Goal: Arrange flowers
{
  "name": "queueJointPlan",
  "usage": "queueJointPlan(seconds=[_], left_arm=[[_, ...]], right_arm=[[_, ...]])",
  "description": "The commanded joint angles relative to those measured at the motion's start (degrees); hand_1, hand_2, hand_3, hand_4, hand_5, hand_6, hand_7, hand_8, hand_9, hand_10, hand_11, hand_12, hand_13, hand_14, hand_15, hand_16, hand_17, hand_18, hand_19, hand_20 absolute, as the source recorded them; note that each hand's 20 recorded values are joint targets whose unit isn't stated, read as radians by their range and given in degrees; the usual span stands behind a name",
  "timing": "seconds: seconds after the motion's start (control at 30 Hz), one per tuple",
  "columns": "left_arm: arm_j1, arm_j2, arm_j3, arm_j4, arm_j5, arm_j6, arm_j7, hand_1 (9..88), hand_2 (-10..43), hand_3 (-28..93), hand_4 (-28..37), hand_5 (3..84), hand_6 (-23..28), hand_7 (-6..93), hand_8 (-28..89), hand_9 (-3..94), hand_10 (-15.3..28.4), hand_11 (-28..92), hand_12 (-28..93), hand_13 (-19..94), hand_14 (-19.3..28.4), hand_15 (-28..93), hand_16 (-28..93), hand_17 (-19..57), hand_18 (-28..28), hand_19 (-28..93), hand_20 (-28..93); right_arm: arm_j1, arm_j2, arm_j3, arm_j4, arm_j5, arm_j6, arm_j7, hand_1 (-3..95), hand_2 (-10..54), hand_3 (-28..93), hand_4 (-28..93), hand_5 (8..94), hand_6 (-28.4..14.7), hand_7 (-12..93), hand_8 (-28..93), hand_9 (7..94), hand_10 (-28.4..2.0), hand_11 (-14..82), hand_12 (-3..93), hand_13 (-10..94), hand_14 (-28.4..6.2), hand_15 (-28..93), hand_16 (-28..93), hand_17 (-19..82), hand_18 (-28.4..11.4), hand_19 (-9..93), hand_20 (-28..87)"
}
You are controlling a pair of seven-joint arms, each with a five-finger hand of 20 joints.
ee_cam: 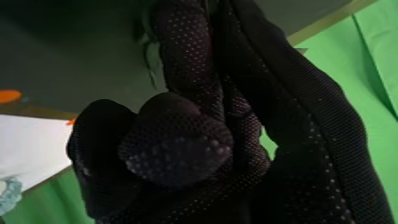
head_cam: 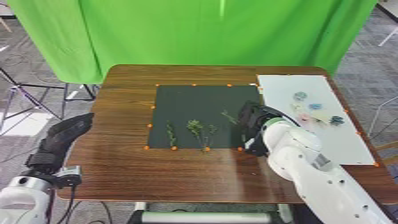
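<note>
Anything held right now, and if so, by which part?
Left hand: nothing. Right hand: can't tell; a green sprig lies right beside it, but the glove hides any grip on it.

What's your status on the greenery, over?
Left hand open, left of dark mat. Right hand over mat's right side, hiding part. Green sprigs lying on mat.

1. The robot's arm at seven o'clock (head_cam: 19, 199) is white, with a black cord (head_cam: 72, 196).
2. Its arm at five o'clock (head_cam: 306, 172) is white and round.
3. Its right hand (head_cam: 254, 121) is black with tiny light dots.
</note>
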Motion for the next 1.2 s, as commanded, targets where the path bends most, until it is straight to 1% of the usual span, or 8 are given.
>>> queueJointPlan(seconds=[0.03, 0.13, 0.43, 0.73, 0.97, 1.1, 1.13, 1.2], left_arm=[[0.28, -0.57, 0.03, 0.19, -0.05, -0.90, -0.44, 24.9, -1.5, 62, -22.3, 38.2, 2.6, 13.5, -8, 34.1, 12.0, 12, 8, 28, 16.1, 6, 1, 1.6, 8.8, 2, 11], [0.09, -0.36, 0.04, 0.31, 0.14, -1.79, -0.84, 24.5, -1.5, 62, -23.2, 38.2, 2.8, 12.9, -8, 34.1, 12.0, 12, 8, 28, 16.2, 6, 1, 1.7, 8.3, 2, 11], [-0.03, -0.08, 0.34, 0.54, -0.03, -2.19, -0.65, 23.1, -2.3, 63, -24.6, 38.0, 3.2, 12.1, -7, 33.9, 12.1, 12, 8, 28, 16.2, 6, 1, 0.8, 8.6, 1, 11], [-0.02, -0.16, 0.28, 0.48, -0.04, -2.09, -0.47, 22.8, -2.6, 63, -24.8, 37.9, 3.2, 11.8, -7, 33.9, 12.1, 12, 9, 28, 16.2, 6, 1, 0.6, 8.8, 1, 10], [0.13, -0.26, 0.24, 0.43, 0.04, -2.01, -0.38, 23.0, -2.8, 63, -25.0, 37.9, 3.3, 11.8, -7, 34.0, 12.2, 12, 9, 27, 16.3, 6, 1, 0.6, 8.8, 1, 10], [-0.65, -0.62, 0.30, 0.73, 0.58, -2.98, -0.76, 22.9, -2.8, 63, -24.9, 37.8, 3.2, 11.9, -7, 34.0, 12.2, 12, 9, 27, 16.3, 6, 1, 0.6, 8.9, 1, 10], [-0.39, -0.10, 0.49, 0.73, 0.14, -2.48, -0.47, 22.9, -2.8, 63, -24.8, 37.8, 3.2, 11.9, -7, 34.0, 12.2, 12, 9, 27, 16.3, 6, 1, 0.6, 8.9, 1, 10], [-0.25, -0.21, 0.35, 0.66, 0.15, -2.41, -0.53, 23.0, -2.8, 63, -24.8, 37.8, 3.2, 11.9, -7, 34.0, 12.2, 12, 9, 27, 16.3, 6, 1, 0.6, 8.9, 1, 10]], right_arm=[[-0.80, -0.25, -0.34, -0.83, 0.48, -0.72, 0.21, 60.0, -9.5, 56, -8, 73.0, -3.4, 32, 17, 91.6, -10.2, 18.5, 35.0, 94, 0.0, 61, 23, 68, -9.3, 93, 44], [-0.98, -0.32, -0.44, -1.05, 0.61, -0.45, 0.10, 59.4, -9.5, 56, -8, 73.1, -3.4, 32, 17, 91.4, -10.3, 19.2, 33.9, 94, -0.1, 61, 24, 68, -9.4, 93, 44], [-1.12, -0.33, -0.76, -1.25, 0.85, 0.11, -0.27, 57.2, -9.5, 54, -8, 73.8, -3.4, 31, 17, 90.2, -10.8, 23.3, 29.2, 94, -0.4, 60, 24, 68, -9.9, 93, 45], [-1.01, -0.10, -1.21, -1.22, 1.01, 0.39, -0.47, 56.0, -9.5, 54, -8, 74.2, -3.6, 29, 17, 89.8, -11.1, 25.0, 26.4, 94, -0.7, 60, 24, 68, -10.1, 93, 45], [-0.58, -0.29, -1.19, -1.06, 1.03, 0.60, -0.62, 54.2, -9.5, 53, -8, 74.4, -4.0, 20, 17, 87.4, -12.1, 22.4, 26.0, 94, -0.7, 59, 25, 67, -10.3, 93, 45], [-0.62, -0.19, -1.23, -1.04, 0.98, 0.49, -0.59, 53.8, -9.5, 52, -8, 74.3, -4.0, 19, 17, 87.1, -12.2, 23.0, 24.1, 94, -0.7, 58, 26, 67, -10.4, 93, 45], [-0.61, -0.27, -1.21, -0.96, 0.98, 0.43, -0.63, 53.7, -9.5, 52, -7, 74.3, -4.0, 19, 17, 87.0, -12.3, 23.0, 24.0, 94, -0.7, 58, 26, 67, -10.5, 93, 45], [-0.83, -0.34, -0.95, -1.05, 1.54, 0.42, -0.66, 53.6, -9.5, 52, -7, 74.0, -4.0, 18, 17, 87.0, -12.3, 23.0, 23.9, 94, -0.7, 58, 26, 67, -10.5, 93, 45]])
